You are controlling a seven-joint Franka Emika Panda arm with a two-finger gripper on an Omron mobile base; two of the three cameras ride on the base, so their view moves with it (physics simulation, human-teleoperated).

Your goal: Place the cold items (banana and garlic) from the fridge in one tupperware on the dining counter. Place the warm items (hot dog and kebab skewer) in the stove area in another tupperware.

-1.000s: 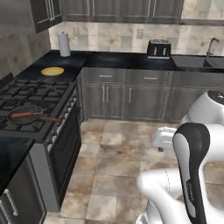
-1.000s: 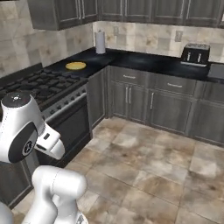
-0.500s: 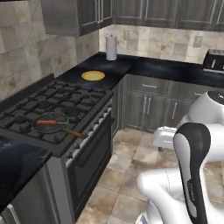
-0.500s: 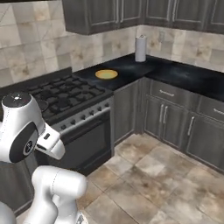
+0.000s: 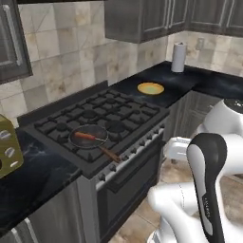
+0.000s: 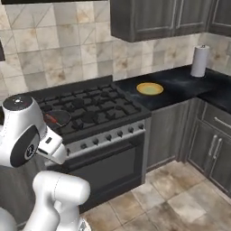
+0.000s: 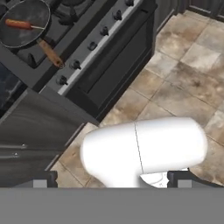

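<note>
The black stove (image 5: 124, 110) (image 6: 100, 104) stands straight ahead, and its oven door (image 7: 109, 61) runs across the hand view. A dark frying pan (image 5: 76, 140) (image 7: 30, 11) with a wooden handle sits on the front burner. In it lies a slim reddish food piece (image 5: 85, 136) (image 7: 17, 23) with a thin stick end; I cannot tell if it is the hot dog or the kebab skewer. My gripper (image 7: 116, 180) hangs over the floor, tucked by the robot's body, jaws wide open and empty. The fridge, banana, garlic, tupperware and dining counter are out of view.
A yellow plate (image 5: 151, 88) (image 6: 150, 88) lies on the black worktop right of the stove. A paper towel roll (image 5: 178, 57) (image 6: 200, 61) stands in the corner. A yellow object (image 5: 5, 147) sits left of the stove. The tiled floor (image 6: 180, 198) lies before grey cabinets.
The whole picture has shifted: the base has turned and the stove now lies closer and central. The arm keeps its folded pose and the gripper stays open.
</note>
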